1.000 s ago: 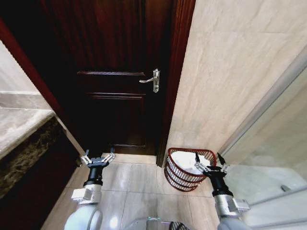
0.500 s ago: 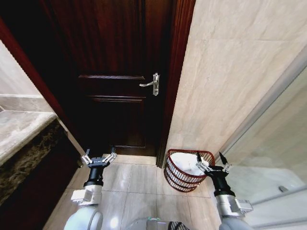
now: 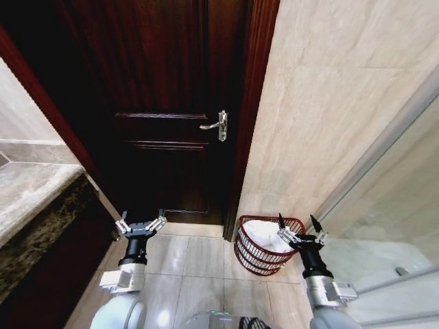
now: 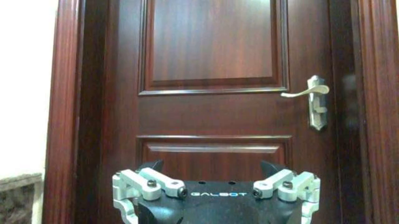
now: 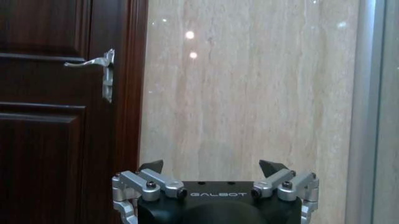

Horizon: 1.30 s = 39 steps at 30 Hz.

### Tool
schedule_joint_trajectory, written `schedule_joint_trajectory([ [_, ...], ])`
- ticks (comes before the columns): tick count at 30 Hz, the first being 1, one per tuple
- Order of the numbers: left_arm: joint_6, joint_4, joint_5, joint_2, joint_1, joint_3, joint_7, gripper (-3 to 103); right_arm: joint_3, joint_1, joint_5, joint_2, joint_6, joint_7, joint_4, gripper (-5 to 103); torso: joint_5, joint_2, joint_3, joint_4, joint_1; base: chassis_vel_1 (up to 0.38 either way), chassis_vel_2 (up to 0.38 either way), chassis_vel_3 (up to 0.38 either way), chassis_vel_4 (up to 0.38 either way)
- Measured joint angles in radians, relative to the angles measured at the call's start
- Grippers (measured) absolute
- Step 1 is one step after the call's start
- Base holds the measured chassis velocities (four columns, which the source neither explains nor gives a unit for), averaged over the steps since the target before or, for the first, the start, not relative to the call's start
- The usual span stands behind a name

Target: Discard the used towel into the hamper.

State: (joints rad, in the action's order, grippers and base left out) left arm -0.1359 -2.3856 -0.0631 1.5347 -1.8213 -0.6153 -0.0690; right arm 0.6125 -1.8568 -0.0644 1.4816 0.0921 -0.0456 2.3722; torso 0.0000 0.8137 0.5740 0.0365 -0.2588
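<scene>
One hamper [image 3: 264, 245], red-brown wire, round, stands on the floor tiles [image 3: 199, 257] at about 5 o'clock in the head view, in the corner where the door frame [image 3: 250, 116] meets the stone wall [image 3: 329, 103]. One white towel [image 3: 264, 233] lies inside it.

Two grippers. Left gripper [image 3: 140, 225]: at 7 o'clock, fingers spread wide, holding nothing, facing the door [image 3: 171, 103]. Right gripper [image 3: 298, 229]: at 5 o'clock, fingers spread wide, empty, over the hamper's far-right rim; contact cannot be told.

One door handle [image 3: 216, 125], silver. The left wrist view shows the door panels and handle [image 4: 311, 100] head-on; the right wrist view shows mostly the wall [image 5: 249, 93].

Bare tiles lie between the arms. A stone counter [image 3: 31, 195] bounds 9 o'clock; a glass panel [image 3: 394, 205] bounds 3 o'clock.
</scene>
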Motion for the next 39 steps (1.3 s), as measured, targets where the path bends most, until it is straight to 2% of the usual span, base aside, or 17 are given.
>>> schedule_joint_trajectory([
  [23, 0.029, 0.004, -0.021, -0.018, 0.028, -0.004, 0.004, 100, -0.001, 0.022, 0.006, 0.003, -0.029, -0.004, 0.012, 100, -0.0001, 0.106, 0.06, 0.0, -0.047, 0.0, 0.0, 0.0, 0.0],
  [39, 0.024, -0.01, -0.019, -0.013, 0.011, -0.006, 0.004, 100, 0.003, 0.019, 0.002, -0.006, -0.029, -0.004, 0.018, 100, 0.0, 0.18, 0.1, 0.0, -0.08, 0.0, 0.0, 0.0, 0.0],
])
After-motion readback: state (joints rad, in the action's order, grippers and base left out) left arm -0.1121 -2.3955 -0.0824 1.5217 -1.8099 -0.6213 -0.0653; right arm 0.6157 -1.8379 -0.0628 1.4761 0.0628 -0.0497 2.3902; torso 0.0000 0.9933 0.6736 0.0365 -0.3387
